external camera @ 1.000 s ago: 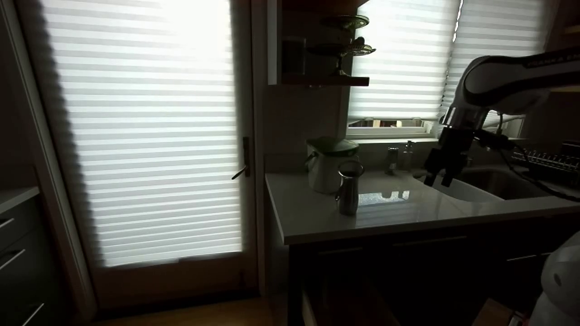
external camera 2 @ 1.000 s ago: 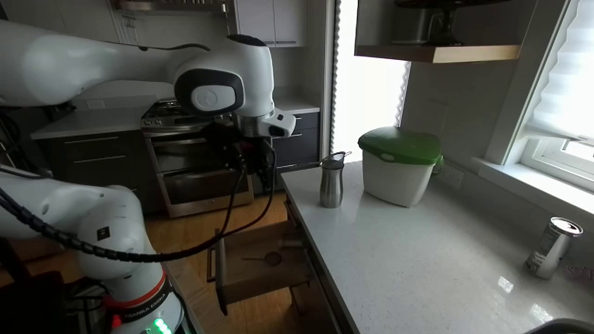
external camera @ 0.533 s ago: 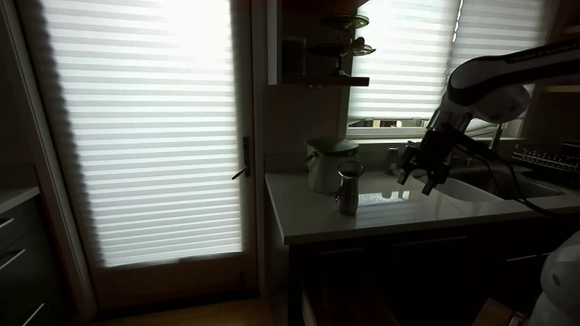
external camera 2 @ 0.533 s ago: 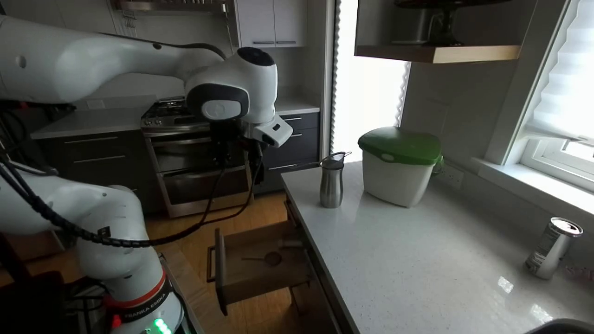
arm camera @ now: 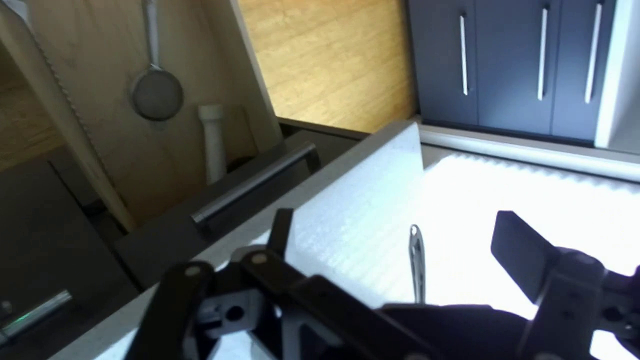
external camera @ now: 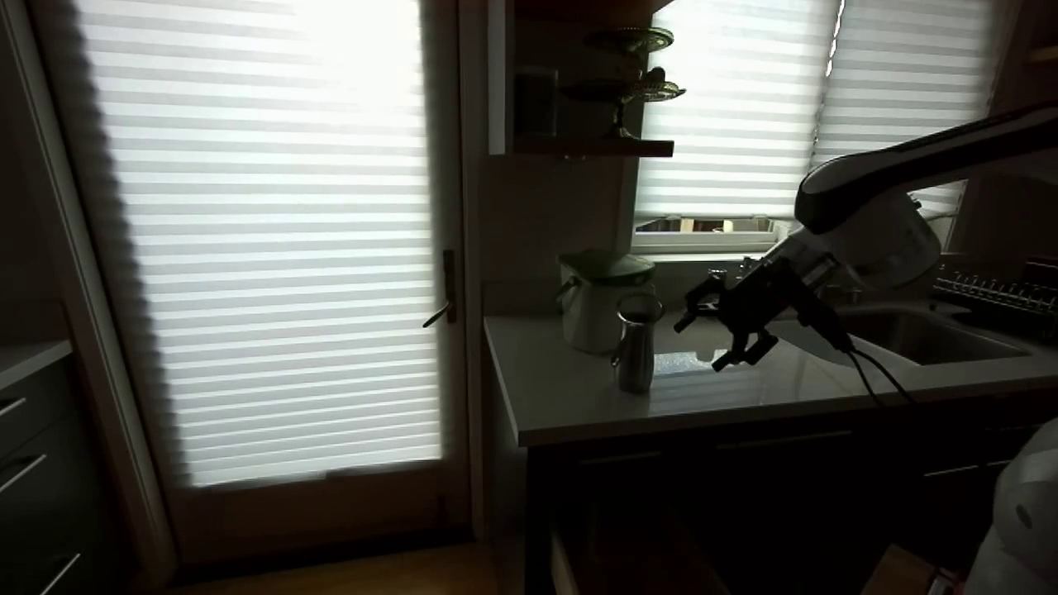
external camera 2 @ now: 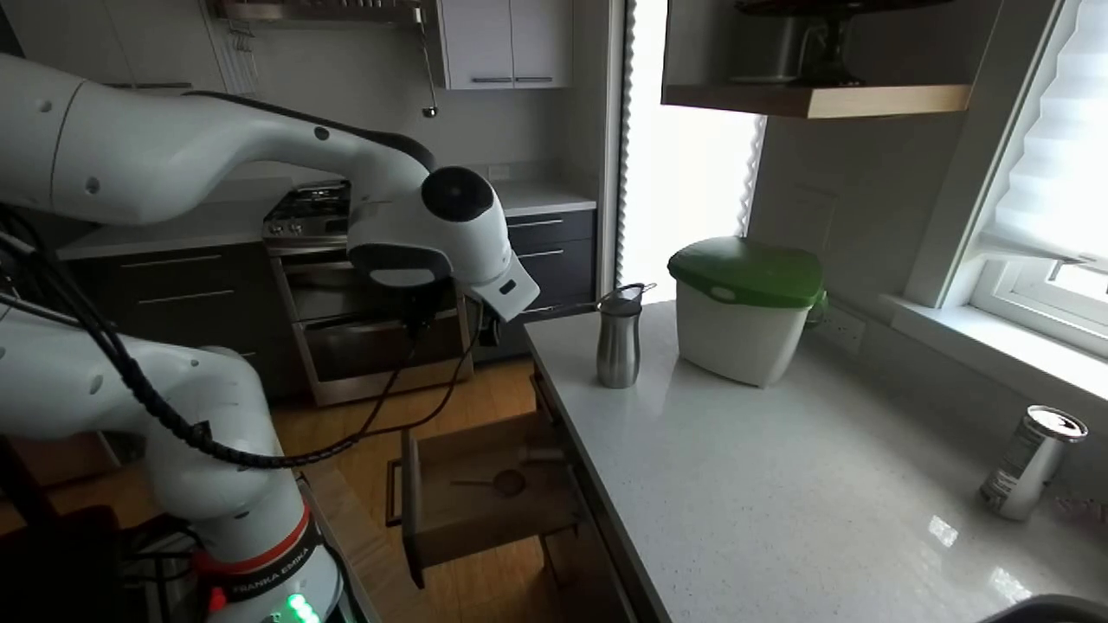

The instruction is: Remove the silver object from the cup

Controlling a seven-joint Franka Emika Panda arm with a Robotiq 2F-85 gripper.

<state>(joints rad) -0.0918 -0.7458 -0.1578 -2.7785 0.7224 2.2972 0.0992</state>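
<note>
The cup point(external camera: 635, 359) is a stainless steel tumbler standing upright on the counter; it also shows in an exterior view point(external camera 2: 618, 350). The silver object is a small strainer resting in the cup's mouth; its round rim point(external camera: 640, 308) rises above the cup, and its handle point(external camera 2: 567, 307) sticks out sideways over the counter edge. In the wrist view the handle's end with a hole point(arm camera: 417, 260) lies between the spread fingers, its lower part hidden by the gripper. My gripper point(external camera: 701, 345) is open, empty and tilted, beside the cup on the sink side; the wrist view shows both fingers apart point(arm camera: 396, 230).
A white bin with a green lid point(external camera 2: 749, 324) stands close behind the cup. An open drawer point(external camera 2: 489, 547) below the counter holds another strainer point(arm camera: 157, 95). A can point(external camera 2: 1030, 467) stands farther along the counter. A sink point(external camera: 984, 347) lies behind the arm.
The arm has lowered and moved towards the cup. The gripper has tilted and turned, and its fingers now show well apart. The cup and strainer have not moved.
</note>
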